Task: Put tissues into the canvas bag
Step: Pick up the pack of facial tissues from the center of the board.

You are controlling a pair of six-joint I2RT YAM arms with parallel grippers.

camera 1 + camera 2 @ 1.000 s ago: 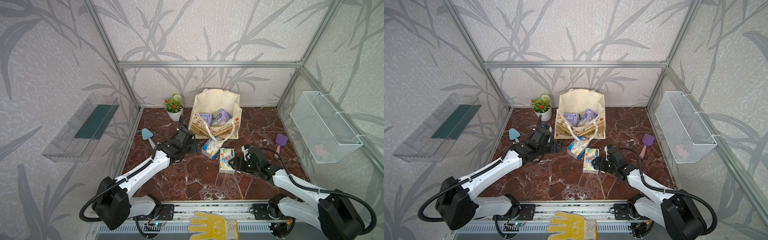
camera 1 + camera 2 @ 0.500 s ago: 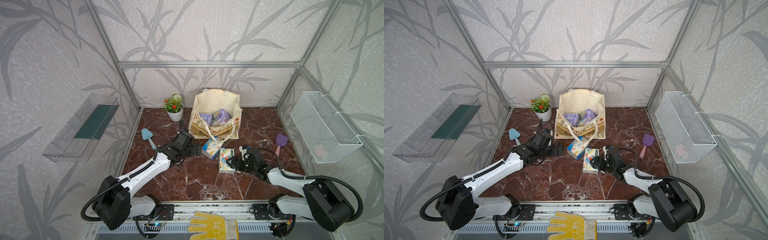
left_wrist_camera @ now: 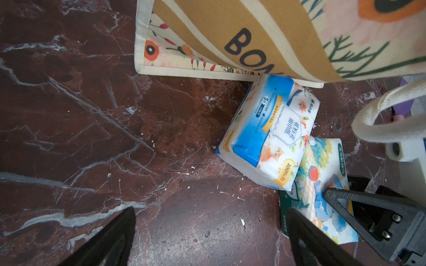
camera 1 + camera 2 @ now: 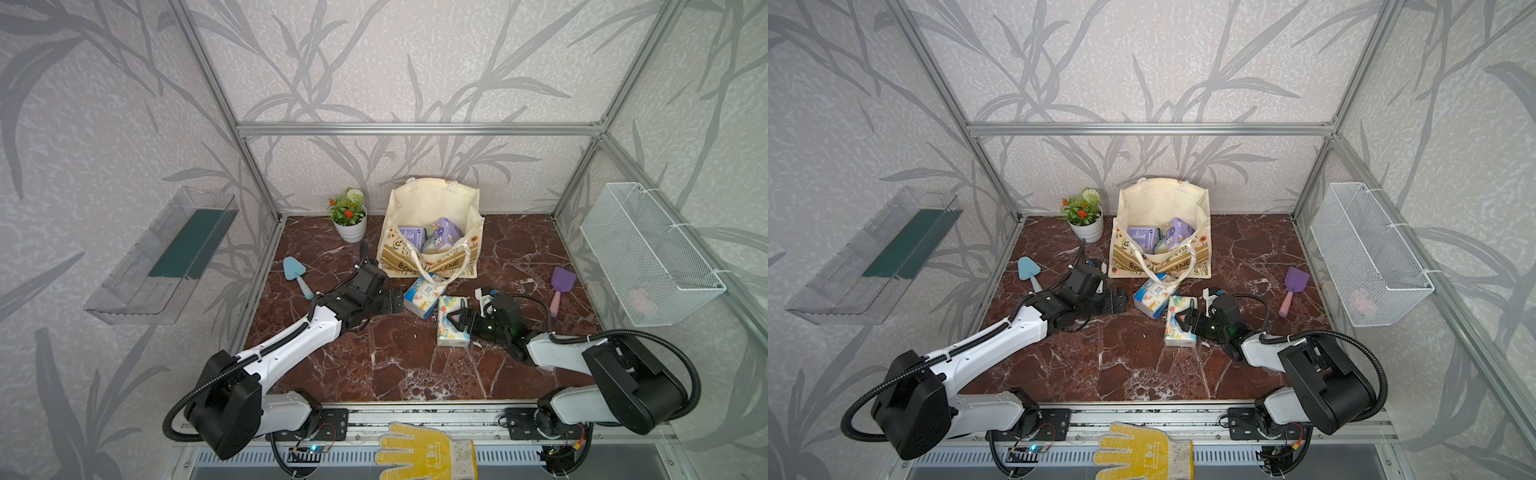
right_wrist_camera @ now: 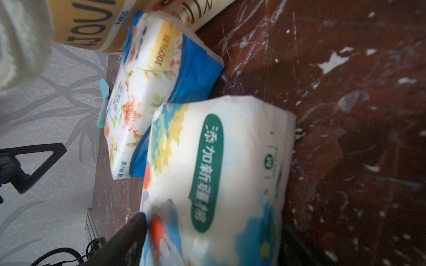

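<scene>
Bag: cream canvas tote with tan striped band (image 4: 428, 203), upright at far centre, mouth open.
Done: two purple plastic-wrapped tissue packs (image 4: 446, 233) inside it; any beneath are hidden.
Left to do: blue-white floral pack (image 4: 420, 293) and cartoon-printed pack (image 4: 451, 336), touching, on the floor in front of the bag.
Right claw (image 4: 455, 322): jaws straddle the cartoon-printed pack; firmness of hold cannot be told.
Left claw (image 4: 398, 300): spread wide, empty, beside the blue-white floral pack.

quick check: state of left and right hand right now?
Left hand: open, empty.
Right hand: jaws astride the green-white pack; whether it grips yet cannot be told.
</scene>
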